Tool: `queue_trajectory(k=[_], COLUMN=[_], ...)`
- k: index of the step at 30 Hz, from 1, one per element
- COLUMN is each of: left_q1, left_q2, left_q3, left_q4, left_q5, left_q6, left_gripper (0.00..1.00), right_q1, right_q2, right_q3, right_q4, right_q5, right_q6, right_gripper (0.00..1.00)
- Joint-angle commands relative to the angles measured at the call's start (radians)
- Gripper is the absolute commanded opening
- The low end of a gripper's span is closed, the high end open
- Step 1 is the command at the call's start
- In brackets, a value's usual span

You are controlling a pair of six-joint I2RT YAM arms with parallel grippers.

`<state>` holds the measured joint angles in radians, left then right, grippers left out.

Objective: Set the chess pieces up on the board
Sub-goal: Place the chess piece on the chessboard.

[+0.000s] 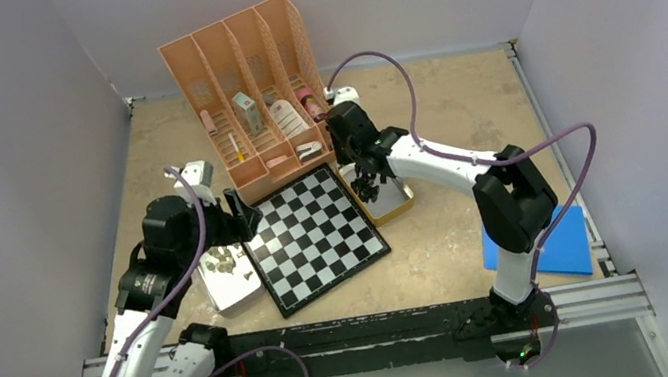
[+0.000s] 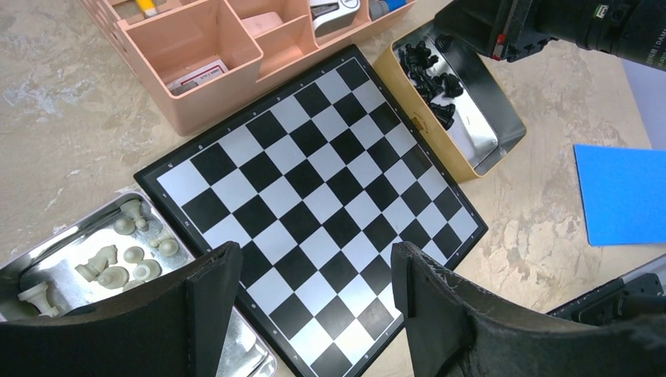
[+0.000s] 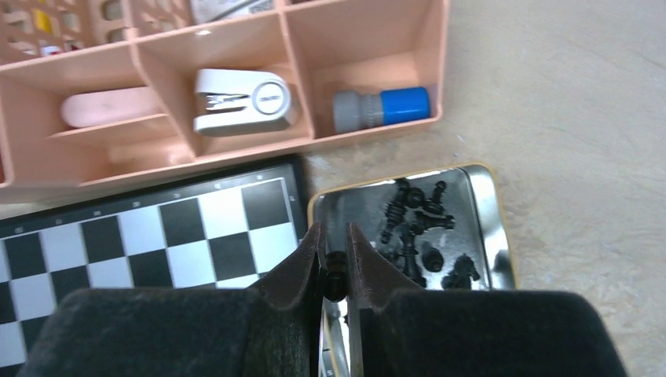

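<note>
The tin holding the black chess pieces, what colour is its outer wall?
The tin is golden yellow outside; the left wrist view shows it best.

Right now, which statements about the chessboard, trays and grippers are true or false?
1. The flat black-and-white checkered board carries no pieces. True.
2. The right gripper is open and empty. False: it is shut on a small black chess piece.
3. The gold-walled metal tray holds the pale beige pieces. False: it holds black pieces; the pale ones lie in the silver metal tray.
4. The left gripper is open. True.
</note>
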<state>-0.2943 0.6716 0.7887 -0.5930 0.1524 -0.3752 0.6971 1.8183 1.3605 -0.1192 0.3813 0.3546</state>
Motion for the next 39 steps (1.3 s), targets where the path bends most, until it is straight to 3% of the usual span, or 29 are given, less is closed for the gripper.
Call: queue_trajectory(k=[1, 21, 34, 39], left_q1=[0.007, 0.007, 0.007, 0.007], left_q2=[-0.017, -0.029, -0.028, -0.028], left_q3=[0.000, 0.001, 0.001, 0.000], left_q4=[0.027, 0.024, 0.022, 0.022], left_q5=[-0.001, -0.017, -0.019, -0.021], left_q6=[-0.004, -0.005, -0.007, -0.008], left_gripper=[0.69, 0.69, 0.69, 0.69], right_q1=[0.024, 0.161, 0.176, 0.183], right_q2=[-0.004, 0.179, 0.173, 0.156], right_q3=[0.076, 0.056, 0.022, 0.013], right_q4=[0.031, 0.197, 0.196, 0.182], right_q5=[-0.066, -0.034, -0.055, -0.060], right_q6=[0.019, 0.067, 0.034, 0.016], right_gripper=[0.09, 0.18, 0.34, 0.36])
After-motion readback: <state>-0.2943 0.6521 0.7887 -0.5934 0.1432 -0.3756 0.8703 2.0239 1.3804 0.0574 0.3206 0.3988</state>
